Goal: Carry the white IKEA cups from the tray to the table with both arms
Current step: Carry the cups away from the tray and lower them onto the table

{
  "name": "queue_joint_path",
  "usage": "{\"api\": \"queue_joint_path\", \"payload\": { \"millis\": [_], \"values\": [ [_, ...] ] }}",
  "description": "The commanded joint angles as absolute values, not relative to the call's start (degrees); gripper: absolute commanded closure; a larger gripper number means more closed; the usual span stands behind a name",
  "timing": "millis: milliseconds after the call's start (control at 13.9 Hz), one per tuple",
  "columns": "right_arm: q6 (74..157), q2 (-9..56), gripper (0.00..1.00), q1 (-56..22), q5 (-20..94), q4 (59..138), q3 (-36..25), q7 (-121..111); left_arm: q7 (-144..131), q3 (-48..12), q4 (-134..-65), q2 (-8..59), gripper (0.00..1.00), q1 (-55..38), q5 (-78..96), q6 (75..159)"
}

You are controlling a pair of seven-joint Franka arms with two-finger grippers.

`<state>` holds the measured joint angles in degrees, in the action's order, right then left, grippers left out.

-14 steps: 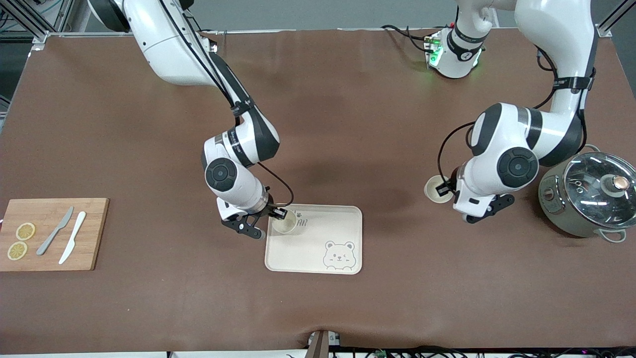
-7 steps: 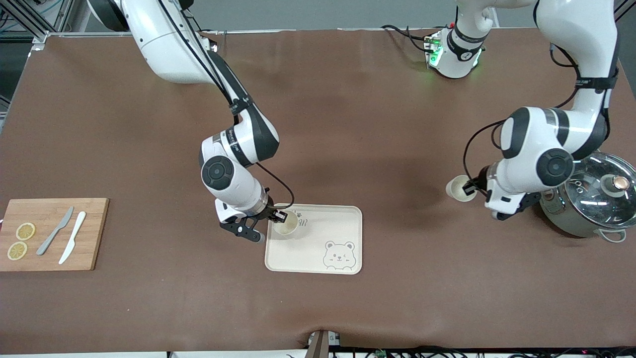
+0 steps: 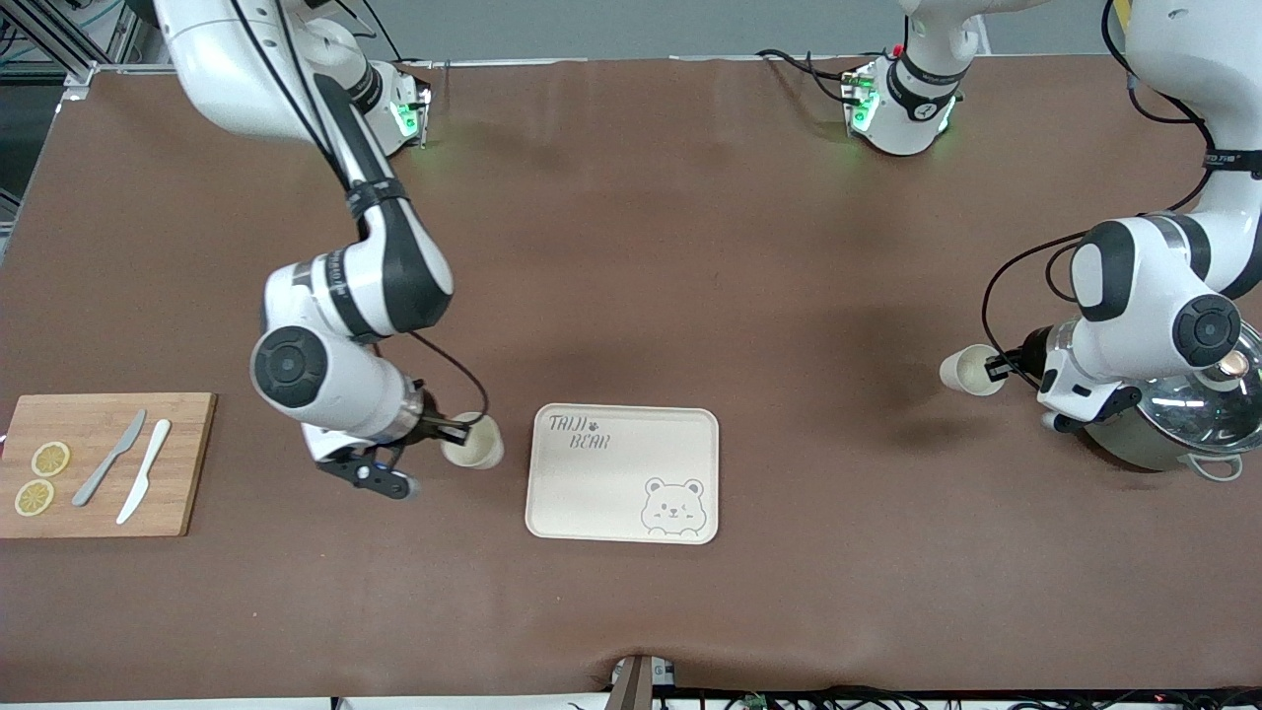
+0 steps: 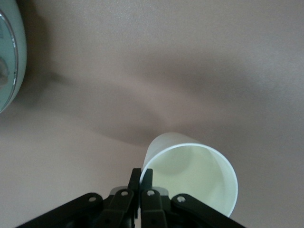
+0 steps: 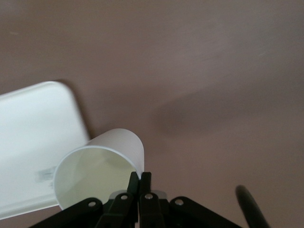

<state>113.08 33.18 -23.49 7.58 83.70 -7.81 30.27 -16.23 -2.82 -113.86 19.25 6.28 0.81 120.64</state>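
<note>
the front view looks down from high across the brown surface (image 3: pixel 690 247) toward both arm bases, taking in its whole width, while each wrist view looks close down past its own hand, the right one sharing the bear tray (image 3: pixel 623 473) (image 5: pixel 33 142) with it.

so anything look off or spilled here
Nothing spilled or damaged. Oddly for a placing task, the bear tray holds no cup: the right gripper pinches one white cup beside it, and the left gripper pinches the other white cup near the pot.

End effector (image 4: pixel 141 178) pinches cup (image 4: pixel 192 173) rim (lifted) — pot (image 4: pixel 10 57) nearby.
</note>
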Motion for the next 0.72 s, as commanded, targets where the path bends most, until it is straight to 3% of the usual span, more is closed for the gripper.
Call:
{"api": "queue_joint_path", "payload": {
  "millis": [0, 359, 646],
  "values": [
    [118.19, 26.47, 1.00, -20.05, 4.40, 97.25, -7.38, 22.96, -12.50, -3.60, -117.94, 18.19, 1.00, 6.50, 2.20, 127.15],
    [124.97, 19.43, 1.00, -11.18, 4.22, 111.60, -7.38, 4.96, -9.76, -5.97, -120.77, 19.15, 1.00, 6.33, 2.11, 135.00],
    [127.35, 19.51, 1.00, -2.04, 4.22, 114.52, -7.30, -9.46, -7.91, -7.21, -120.68, 20.04, 1.00, 6.07, 2.11, 137.11]
  ]
}}
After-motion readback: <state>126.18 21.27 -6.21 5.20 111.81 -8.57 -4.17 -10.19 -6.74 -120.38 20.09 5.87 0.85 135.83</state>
